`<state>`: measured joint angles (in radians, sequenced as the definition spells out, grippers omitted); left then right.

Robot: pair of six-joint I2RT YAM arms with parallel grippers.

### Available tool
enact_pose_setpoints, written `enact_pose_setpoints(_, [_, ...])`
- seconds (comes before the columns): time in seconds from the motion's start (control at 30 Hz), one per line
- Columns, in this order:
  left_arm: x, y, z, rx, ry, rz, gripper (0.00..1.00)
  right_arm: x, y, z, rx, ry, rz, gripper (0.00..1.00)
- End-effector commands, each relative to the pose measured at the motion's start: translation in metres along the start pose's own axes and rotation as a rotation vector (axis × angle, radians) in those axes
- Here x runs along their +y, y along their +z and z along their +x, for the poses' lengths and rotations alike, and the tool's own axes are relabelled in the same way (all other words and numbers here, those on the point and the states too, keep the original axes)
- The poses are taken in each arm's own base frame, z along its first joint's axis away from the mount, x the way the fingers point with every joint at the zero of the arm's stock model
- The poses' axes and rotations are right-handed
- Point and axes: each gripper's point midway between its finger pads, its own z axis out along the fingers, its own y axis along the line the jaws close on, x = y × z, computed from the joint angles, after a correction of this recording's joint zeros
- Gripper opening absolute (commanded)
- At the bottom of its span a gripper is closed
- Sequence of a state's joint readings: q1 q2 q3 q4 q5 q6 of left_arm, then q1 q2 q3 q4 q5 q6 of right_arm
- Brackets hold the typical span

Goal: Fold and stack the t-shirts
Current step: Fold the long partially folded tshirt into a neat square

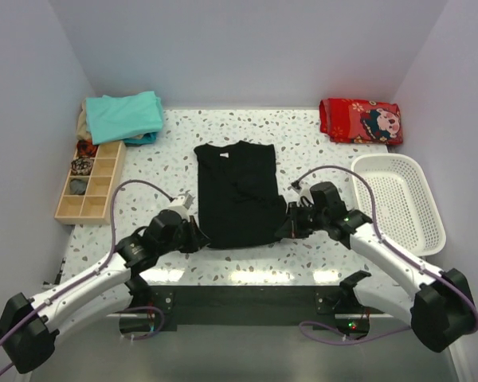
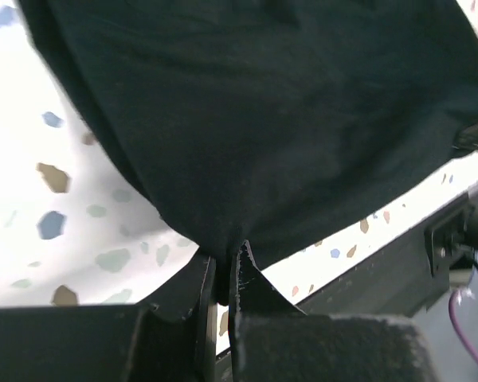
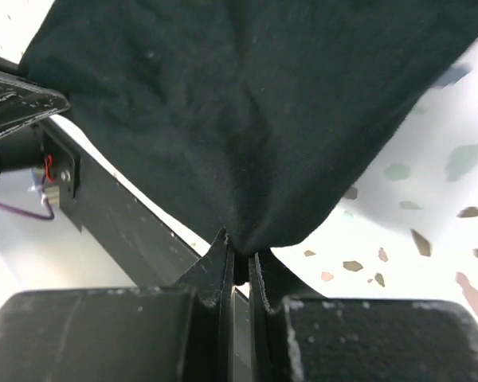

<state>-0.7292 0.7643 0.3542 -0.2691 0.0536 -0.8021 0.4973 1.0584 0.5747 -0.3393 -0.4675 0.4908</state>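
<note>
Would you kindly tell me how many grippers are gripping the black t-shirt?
2. The left gripper pinches the black t-shirt at its near left corner; the right gripper pinches its near right corner.

The top camera looks down over the whole table (image 1: 303, 135); both wrist cameras sit close on the black t-shirt (image 1: 237, 191).

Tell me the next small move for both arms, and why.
Probably lift both pinched corners together and carry them toward the collar. The left gripper and right gripper are each shut on a near hem corner of the black t-shirt, whose near end is lifted off the table.
</note>
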Motion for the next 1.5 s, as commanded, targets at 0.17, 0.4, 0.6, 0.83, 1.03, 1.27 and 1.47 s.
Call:
enact_pose_setpoints(0.17, [-0.021,-0.001,-0.086,-0.183,0.059,-0.160,0.00,0.006,-0.015,-0.099,-0.188,-0.177,0.177,0.01])
enact_pose_setpoints(0.4, [-0.020,0.025,-0.158,-0.290,0.135,-0.296,0.00,-0.005,0.014,-0.165,-0.194,-0.195,0.200,0.01])
enact_pose_setpoints(0.6, [-0.001,0.043,-0.231,-0.386,0.123,-0.301,0.00,-0.014,0.037,-0.225,-0.209,-0.180,0.162,0.00])
enact_pose_setpoints(0.83, [0.010,0.086,-0.287,-0.400,0.139,-0.290,0.00,-0.026,0.069,-0.284,-0.212,-0.179,0.134,0.00])
enact_pose_setpoints(1.03, [0.030,0.126,-0.328,-0.440,0.124,-0.239,0.00,-0.054,0.097,-0.335,-0.232,-0.150,0.136,0.00])
enact_pose_setpoints(1.27, [0.062,0.181,-0.361,-0.430,0.139,-0.248,0.29,-0.112,0.133,-0.359,-0.242,-0.083,0.211,0.41])
enact_pose_setpoints(1.47, [0.085,0.176,-0.391,-0.533,0.127,-0.241,0.65,-0.136,0.101,-0.395,-0.448,-0.171,0.289,0.62])
